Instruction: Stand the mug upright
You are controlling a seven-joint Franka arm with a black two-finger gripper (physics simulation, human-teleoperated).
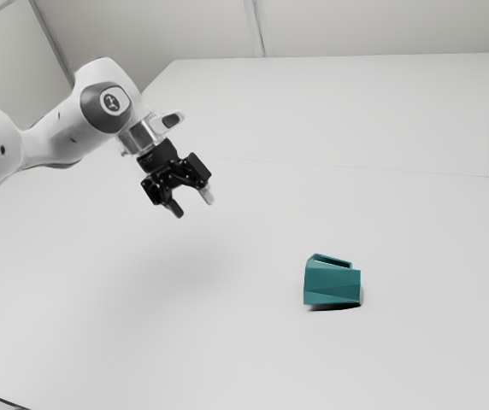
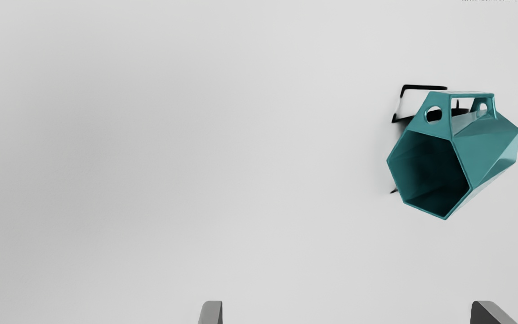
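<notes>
Exterior view: the pale tabletop (image 1: 227,325) spreads below the claw (image 1: 192,206) and stretches between it and the mug (image 1: 332,288), with a pale wall (image 1: 9,64) behind the arm (image 1: 56,132). The mug lies on its side, well apart from the claw, lower down and toward the exterior view's right. In the wrist view its mouth (image 2: 434,175) faces the claw's side, and a dark shadow lies just beside the mug. The claw is spread wide, with its two fingers (image 2: 212,312) touching neither the mug nor the tabletop.
</notes>
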